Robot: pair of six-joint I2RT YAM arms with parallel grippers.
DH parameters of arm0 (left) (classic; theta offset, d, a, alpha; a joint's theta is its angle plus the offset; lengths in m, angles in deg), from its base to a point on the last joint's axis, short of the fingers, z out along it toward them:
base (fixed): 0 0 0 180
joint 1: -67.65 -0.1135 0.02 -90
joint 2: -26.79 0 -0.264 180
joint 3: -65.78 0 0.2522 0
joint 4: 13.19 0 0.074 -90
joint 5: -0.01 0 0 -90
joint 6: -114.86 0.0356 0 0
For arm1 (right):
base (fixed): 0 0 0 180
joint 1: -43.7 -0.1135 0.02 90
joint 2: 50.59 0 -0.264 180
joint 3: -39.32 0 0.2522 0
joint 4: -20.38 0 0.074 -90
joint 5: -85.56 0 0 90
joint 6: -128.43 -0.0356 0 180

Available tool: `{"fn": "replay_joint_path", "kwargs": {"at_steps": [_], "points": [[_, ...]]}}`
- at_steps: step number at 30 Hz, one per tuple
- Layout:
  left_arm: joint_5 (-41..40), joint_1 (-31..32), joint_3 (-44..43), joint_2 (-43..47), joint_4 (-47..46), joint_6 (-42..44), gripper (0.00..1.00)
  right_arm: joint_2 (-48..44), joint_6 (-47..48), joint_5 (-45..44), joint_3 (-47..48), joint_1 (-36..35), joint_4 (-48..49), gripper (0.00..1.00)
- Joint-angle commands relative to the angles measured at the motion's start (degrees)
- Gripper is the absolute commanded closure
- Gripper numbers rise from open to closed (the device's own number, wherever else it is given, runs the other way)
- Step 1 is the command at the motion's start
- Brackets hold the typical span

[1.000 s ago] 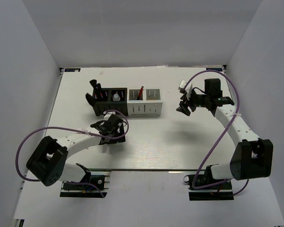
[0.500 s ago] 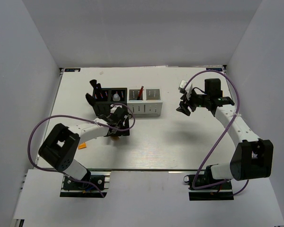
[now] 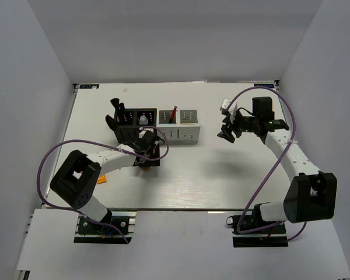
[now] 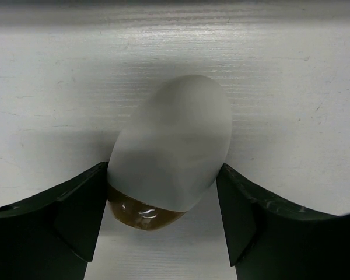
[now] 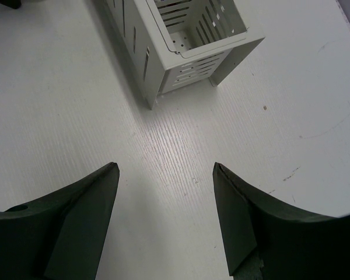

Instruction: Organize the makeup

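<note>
Between the left tool's (image 4: 163, 169) fingers lies the white egg-shaped sponge (image 4: 172, 140), amber at its near end, flat on the tabletop (image 4: 291, 87). Both fingers press its sides, pinching it. Since a second ago this tool has moved nearer the black organizer (image 3: 127, 135). The right tool (image 5: 166, 175) hangs spread.

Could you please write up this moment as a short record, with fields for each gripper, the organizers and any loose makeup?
left gripper: closed on the white egg-shaped sponge, a finger touching each side
right gripper: open, empty, above the table near the white organizer
black organizer: holds brushes
white organizer contents: one red-and-black stick, standing tilted
loose makeup: small orange tube, lying beside the left arm
</note>
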Motion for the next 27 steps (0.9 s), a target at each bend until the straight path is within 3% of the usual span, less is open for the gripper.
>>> {"fn": "replay_joint_path", "kwargs": {"at_steps": [1,6,13,27], "points": [[4.29,0.67,3.89,-2.52,3.24,-0.20,0.49,-1.38,0.24,0.64,0.46,0.23,0.29,0.28],[7.45,0.67,6.52,2.49,1.48,-0.11,0.64,-1.38,0.24,0.73,0.37,0.14,0.20,0.28],[12.82,0.67,9.69,17.86,0.41,2.78,0.66,-1.20,0.24,1.26,0.29,0.14,0.38,0.28],[14.75,0.67,10.13,21.30,0.69,4.02,0.67,-1.99,-0.11,1.87,-0.59,0.14,0.38,0.28]]}}
